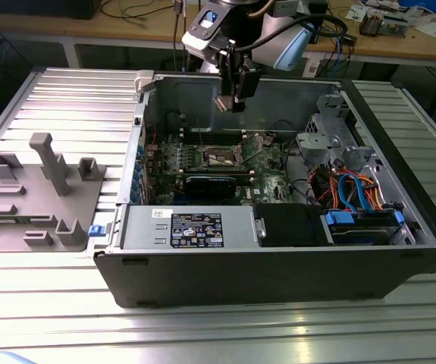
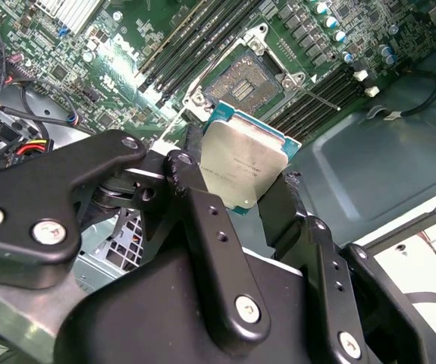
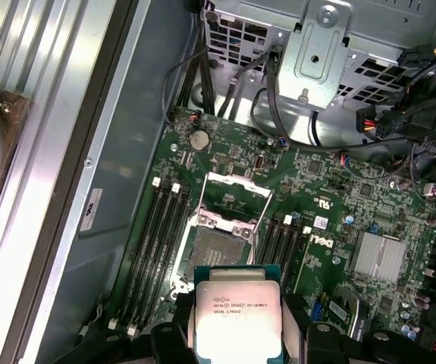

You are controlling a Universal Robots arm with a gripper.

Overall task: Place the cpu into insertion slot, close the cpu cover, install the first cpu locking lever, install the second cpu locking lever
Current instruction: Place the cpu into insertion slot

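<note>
My gripper [image 1: 230, 104] hangs above the motherboard inside the open computer case, shut on the cpu [image 1: 222, 104]. In both wrist views the cpu [image 2: 242, 165] [image 3: 238, 322] is a flat square chip with a silvery top, pinched at two opposite edges by the black fingers [image 2: 191, 171]. The insertion slot [image 3: 216, 249] [image 2: 242, 82] [image 1: 221, 157] lies uncovered on the green board below it, a gap apart, with its dark contact field showing. The cpu cover [image 3: 236, 199], a thin silvery frame, stands flipped back at the slot's far edge.
Long black memory slots [image 3: 153, 243] flank the socket on both sides. A metal drive cage [image 1: 331, 140] and cable bundles [image 1: 354, 189] fill the case toward the exterior view's right. The power supply [image 1: 191, 227] sits at the front. A grey fixture [image 1: 39, 197] stands on the ribbed table.
</note>
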